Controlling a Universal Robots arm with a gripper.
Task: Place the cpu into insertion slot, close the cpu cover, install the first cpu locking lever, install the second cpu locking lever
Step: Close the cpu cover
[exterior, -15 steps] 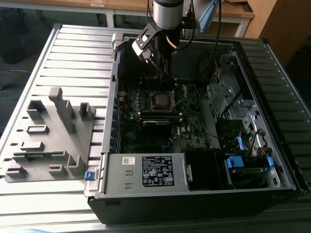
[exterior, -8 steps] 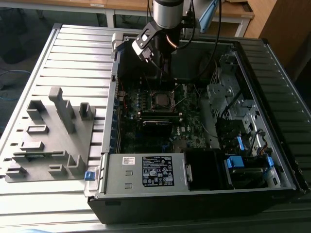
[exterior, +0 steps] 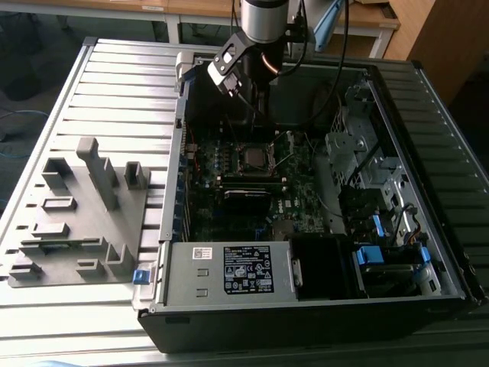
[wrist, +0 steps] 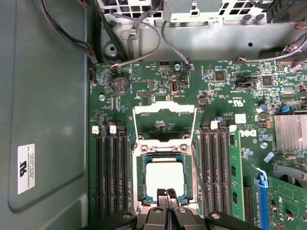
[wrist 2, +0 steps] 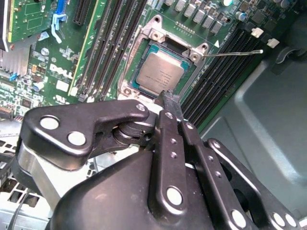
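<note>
— Where is the cpu?
— The cpu (wrist: 164, 178) lies flat in the insertion slot (wrist: 140, 179), grey top up and square to the rim.

— And the cpu cover?
— The cpu cover (wrist: 164, 106) is swung open, off the slot. It is hinged on the edge away from the pincer, and green board shows through its window. I cannot tell whether it stands upright or leans back.

— Any lever?
— One thin locking lever (wrist 2: 235, 52) juts from a corner of the slot, across the memory slots (wrist: 111, 177).

— The pincer?
— The pincer (wrist: 167, 193) has its two fingertips pressed together with nothing between them, at the cpu's near edge. I cannot tell whether it touches the chip or hangs just above it.

— What lies around?
— The long black memory slots run along both sides of the insertion slot. In the exterior view the arm comes in from twelve o'clock into the open computer case (exterior: 321, 325). The power supply (exterior: 191, 283) sits at six o'clock from the slot. A grey tray (exterior: 76, 222) lies at nine o'clock from the case, on the slatted worktop (exterior: 114, 84).
</note>
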